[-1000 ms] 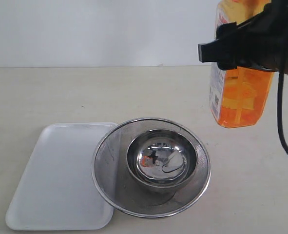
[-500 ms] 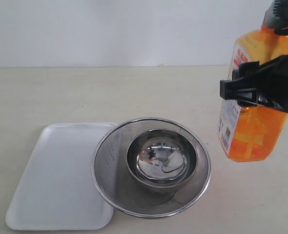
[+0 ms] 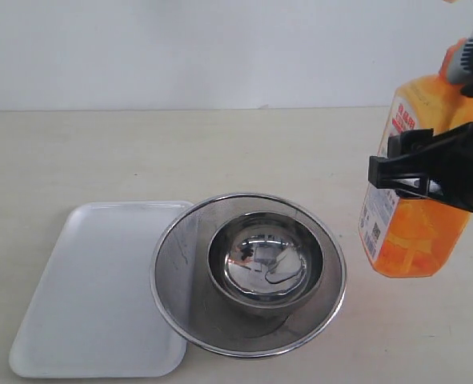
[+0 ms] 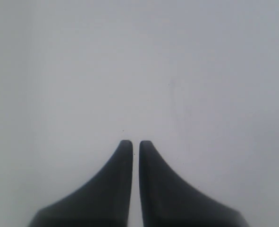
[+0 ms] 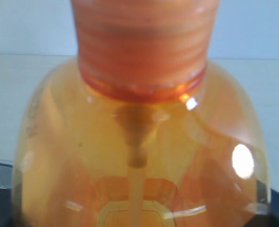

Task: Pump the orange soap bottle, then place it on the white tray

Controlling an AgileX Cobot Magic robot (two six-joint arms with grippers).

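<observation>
The right gripper (image 3: 392, 170) is clamped across the middle of the bottle (image 3: 412, 236), one black finger (image 3: 428, 168) crossing its front face and the other hidden behind it. The bottle leans slightly. Its pump head (image 3: 468, 58) rises above the fingers and its base hangs low below them; I cannot tell whether the base touches the table (image 3: 220, 152). Seen from the right wrist, the bottle's orange neck and shoulders (image 5: 139, 156) fill the space between the fingers. The label (image 3: 378, 214) runs down the bottle's edge under the fingertip. Just beyond that fingertip stands the strainer (image 3: 176, 268) with a bowl (image 3: 264, 260) inside, and past it, well apart from the fingers, lies the tray (image 3: 92, 296), its edge tucked under the strainer's rim. The left gripper (image 4: 135, 144) holds nothing: its two dark fingers (image 4: 122, 189) are drawn together with a thin slit between them, before a plain pale surface.
</observation>
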